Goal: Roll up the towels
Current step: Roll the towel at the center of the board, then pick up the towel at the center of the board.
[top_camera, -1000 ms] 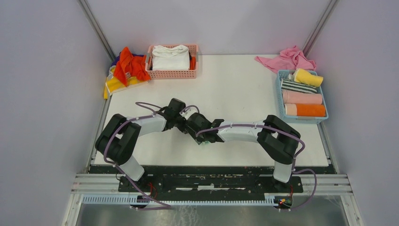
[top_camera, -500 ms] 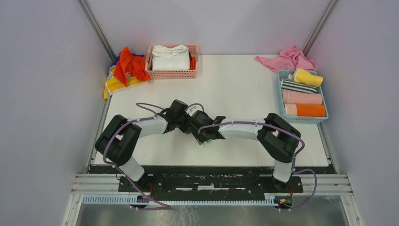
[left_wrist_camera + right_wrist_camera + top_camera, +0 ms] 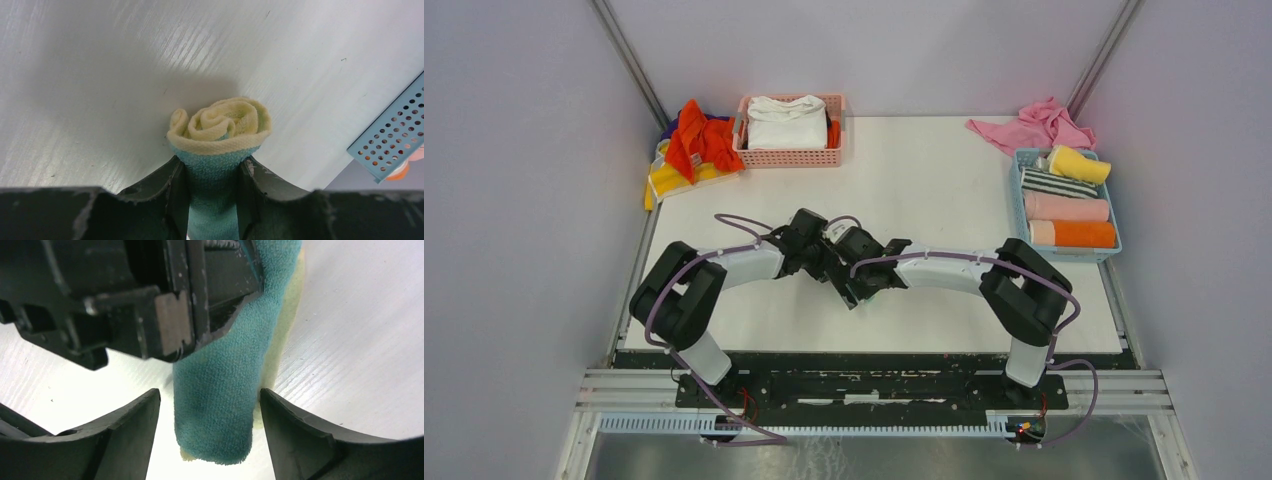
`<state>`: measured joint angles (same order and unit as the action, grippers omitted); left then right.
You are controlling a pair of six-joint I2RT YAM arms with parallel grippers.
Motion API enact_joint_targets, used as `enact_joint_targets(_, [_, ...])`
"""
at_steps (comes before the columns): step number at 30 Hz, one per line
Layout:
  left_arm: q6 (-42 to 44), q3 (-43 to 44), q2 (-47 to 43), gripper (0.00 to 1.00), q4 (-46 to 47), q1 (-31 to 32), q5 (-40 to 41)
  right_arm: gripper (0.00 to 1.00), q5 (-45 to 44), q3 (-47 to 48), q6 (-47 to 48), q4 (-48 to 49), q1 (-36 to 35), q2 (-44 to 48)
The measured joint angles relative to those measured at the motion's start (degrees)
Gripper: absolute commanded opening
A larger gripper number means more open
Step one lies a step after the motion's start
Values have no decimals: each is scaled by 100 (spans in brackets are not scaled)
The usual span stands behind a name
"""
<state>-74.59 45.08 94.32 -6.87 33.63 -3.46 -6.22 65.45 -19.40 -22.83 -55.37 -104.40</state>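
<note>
Top view: I see the left gripper (image 3: 827, 266) and right gripper (image 3: 855, 286) meeting at the table's (image 3: 944, 180) near centre.
Left wrist: its fingers are clamped on the rolled teal-and-yellow towel (image 3: 220, 125).
Right wrist: its jaws stand wide either side of the roll, gripping nothing.

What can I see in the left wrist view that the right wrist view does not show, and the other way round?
Only the left wrist view shows the pale yellow spiral end of the rolled towel sticking out past the left gripper, and a corner of the blue basket. Only the right wrist view shows the right gripper, its jaws open on either side of the towel's other end, and the left gripper's body from outside. Both show the teal and yellow towel clamped by the left gripper above the white table.
</note>
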Motion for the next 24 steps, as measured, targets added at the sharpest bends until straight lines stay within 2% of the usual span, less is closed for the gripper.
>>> enact_joint_targets(9, [0,282,90,39,-376,33,308,82,518,17,-37,11,192,15])
enact_joint_targets(15, [0,337,101,39,-431,173,654,82,885,-450,-146,461,330,337])
enact_joint_targets(20, [-120,175,-9,38,-267,479,1003,81,892,-1097,-815,1082,1202,684])
enact_joint_targets(24, [-181,136,-9,38,-162,509,1084,82,944,-1451,-944,1469,1309,879])
